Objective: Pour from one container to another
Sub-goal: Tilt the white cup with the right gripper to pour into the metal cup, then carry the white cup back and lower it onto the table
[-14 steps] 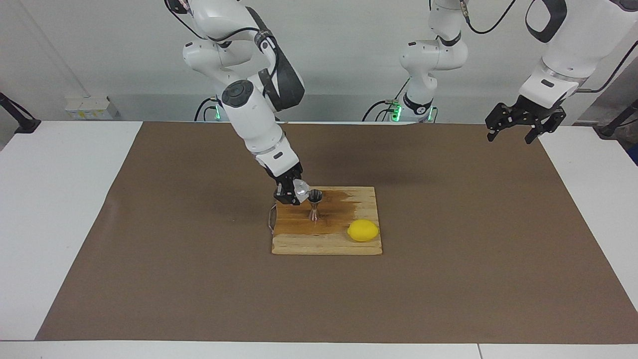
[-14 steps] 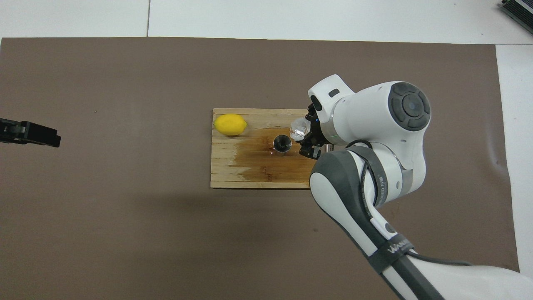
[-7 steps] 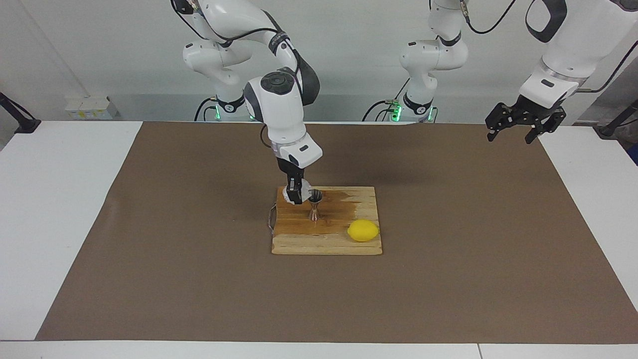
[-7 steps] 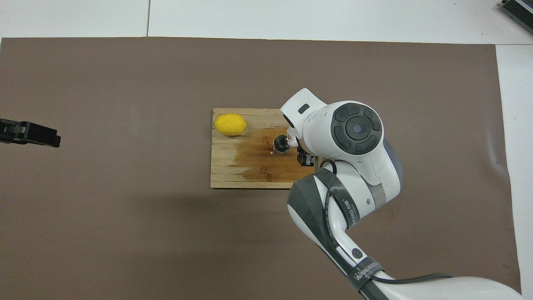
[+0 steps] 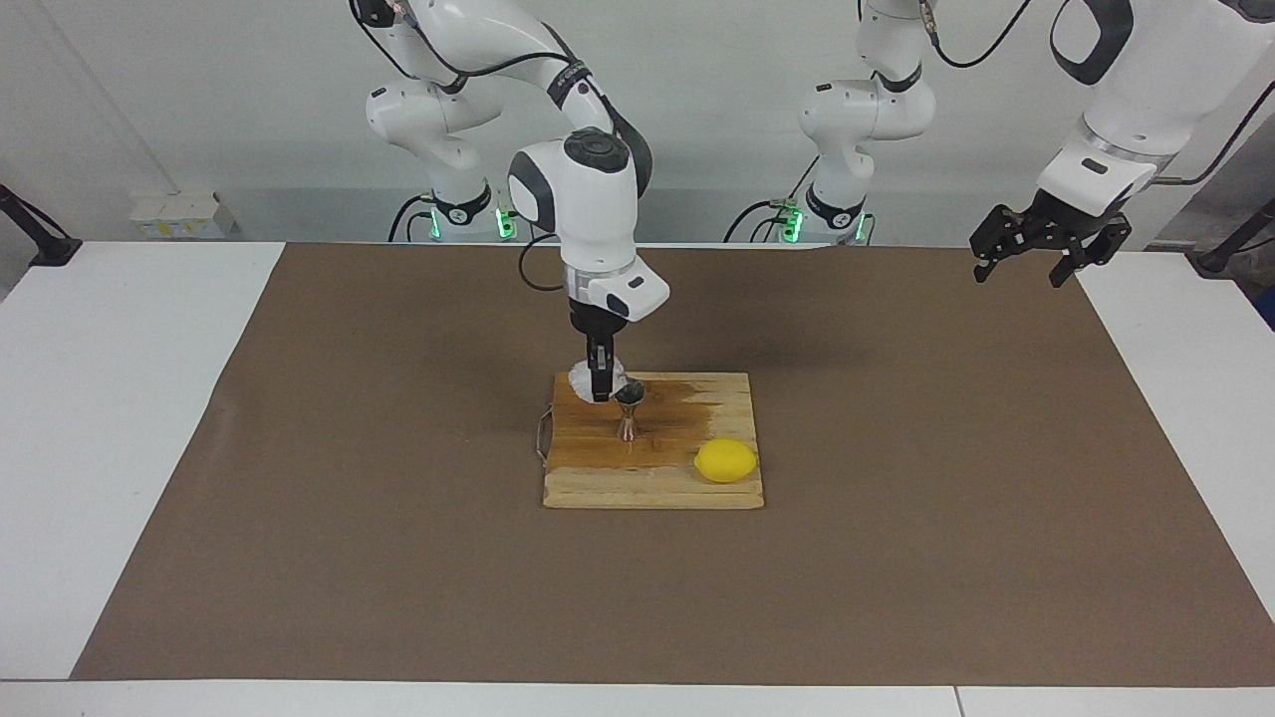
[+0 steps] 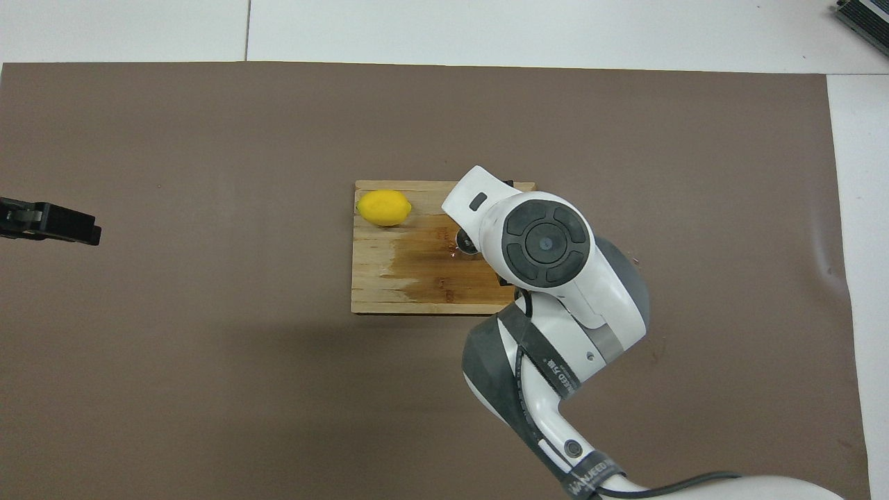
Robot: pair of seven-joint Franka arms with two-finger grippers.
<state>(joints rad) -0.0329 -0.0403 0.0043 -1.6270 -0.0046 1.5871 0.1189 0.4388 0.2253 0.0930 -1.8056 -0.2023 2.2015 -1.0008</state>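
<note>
My right gripper [image 5: 601,390] points straight down and is shut on the small translucent whitish cup [image 5: 580,381]. It holds the cup tipped and well above the wooden cutting board [image 5: 652,488], at the steel jigger's mouth, toward the right arm's end. The jigger stands upright on the board's dark wet patch. In the overhead view my right arm hides the cup and most of the jigger [image 6: 460,243]. My left gripper [image 5: 1041,261] waits open and empty, raised over the mat's left-arm end; it also shows in the overhead view [image 6: 48,222].
A yellow lemon [image 5: 725,460] lies on the board's corner farthest from the robots, toward the left arm's end; it also shows in the overhead view [image 6: 383,207]. The board [image 6: 417,285] lies mid-table on a brown mat [image 5: 398,548]. A thin wire loop [image 5: 542,435] sticks out at the board's edge.
My right wrist has swung from a tilt to vertical, which brought the cup from upright beside the jigger to tipped at its mouth. The left arm has not moved.
</note>
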